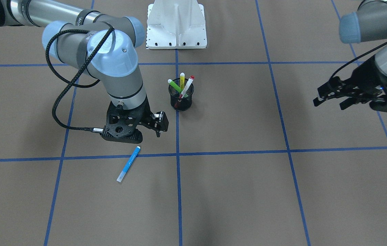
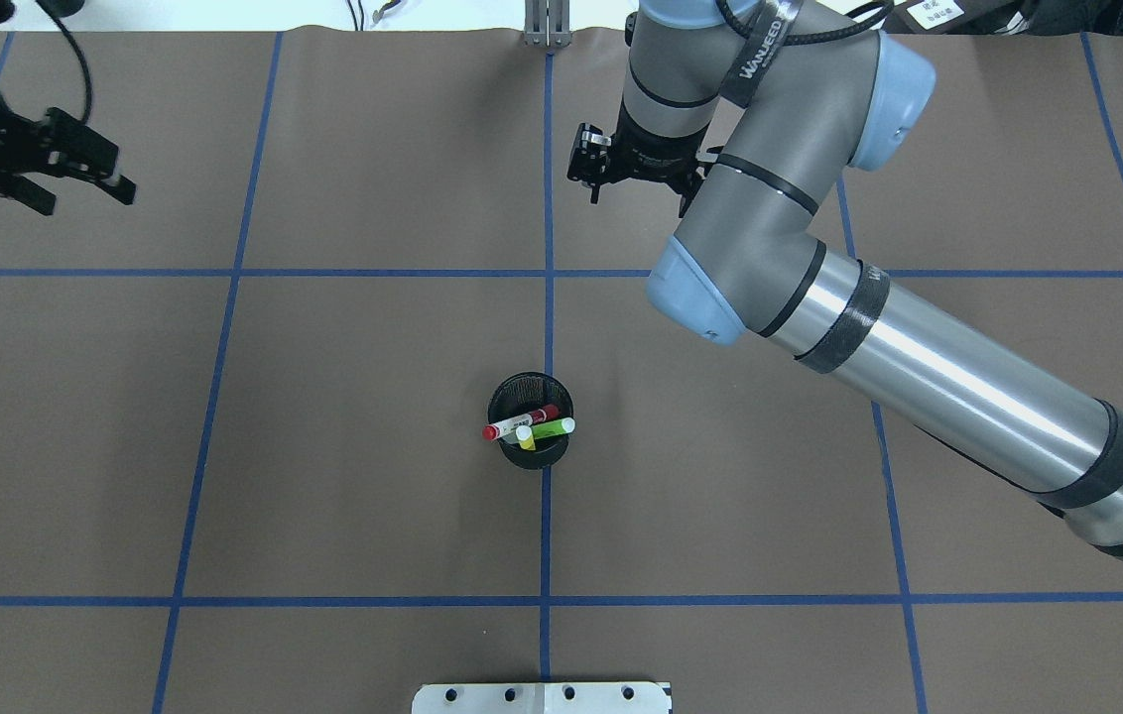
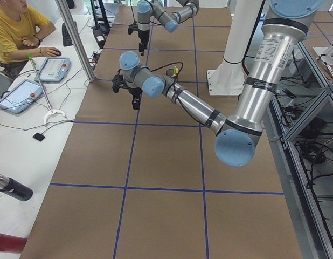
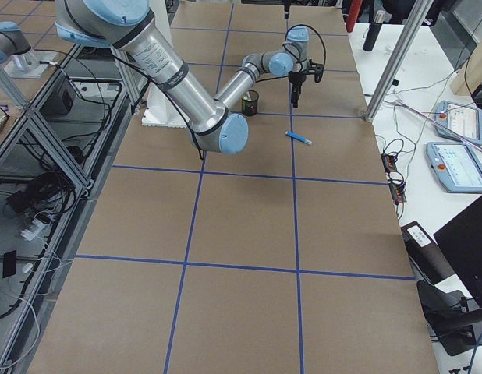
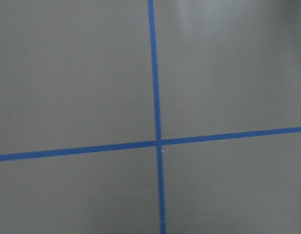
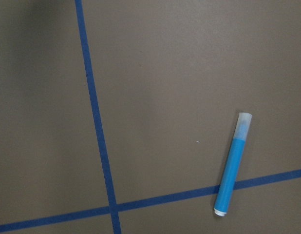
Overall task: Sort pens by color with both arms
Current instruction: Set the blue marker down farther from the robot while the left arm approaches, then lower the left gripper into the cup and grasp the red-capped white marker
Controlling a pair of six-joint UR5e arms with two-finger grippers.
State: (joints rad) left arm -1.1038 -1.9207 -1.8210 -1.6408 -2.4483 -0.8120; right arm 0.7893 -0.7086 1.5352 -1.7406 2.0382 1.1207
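Front-facing view: a matte brown table (image 1: 234, 109), gridded with blue tape (image 1: 234, 152); a round black mesh cup (image 1: 181, 99) stands upright near the centre. In it lean the green pen (image 1: 174, 85) and yellow pen (image 1: 182, 79), slim cylinders with pale caps; beside them leans the white pen (image 1: 188, 85), red at both ends. On the table the blue pen (image 1: 129, 164) lies flat, slanted across a tape line, its translucent pale cap at the end away from the right gripper (image 1: 157, 125); that gripper hangs near the pen's other end, apart from it, jaws spread and empty. Well off to the side hovers the left gripper (image 1: 320, 96), jaws parted, holding nothing.
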